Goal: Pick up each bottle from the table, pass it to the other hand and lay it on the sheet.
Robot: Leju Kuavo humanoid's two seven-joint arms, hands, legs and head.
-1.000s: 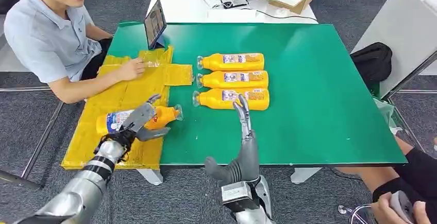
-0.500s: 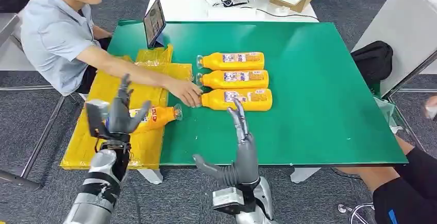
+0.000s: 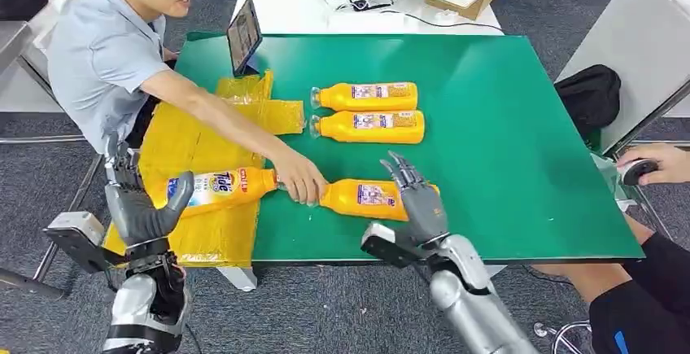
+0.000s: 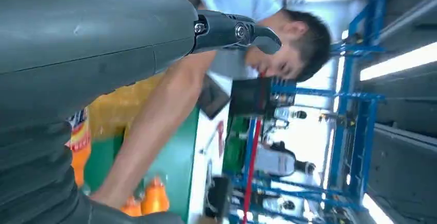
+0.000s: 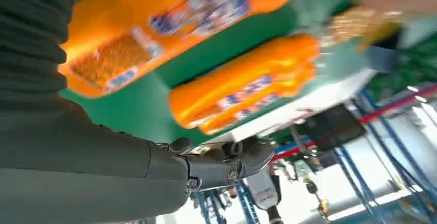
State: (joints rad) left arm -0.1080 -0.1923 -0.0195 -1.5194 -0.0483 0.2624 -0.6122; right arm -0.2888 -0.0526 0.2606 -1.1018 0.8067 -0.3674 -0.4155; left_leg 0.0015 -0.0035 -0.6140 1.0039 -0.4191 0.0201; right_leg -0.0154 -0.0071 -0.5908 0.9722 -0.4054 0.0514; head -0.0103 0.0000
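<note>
Behind right hand [image 3: 421,200]: near bottle [image 5: 170,18] label partly hidden.

Glossy plastic bottles [image 3: 370,97], crinkly yellow plastic sheet [image 3: 195,146], matt green table [image 3: 504,142].

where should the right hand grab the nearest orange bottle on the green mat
Grip the nearest bottle around its wide body, from above at the base end. It lies on its side on the green mat with its cap toward the person's hand, which covers the neck. The right hand hovers over the base end, probably well placed.
</note>
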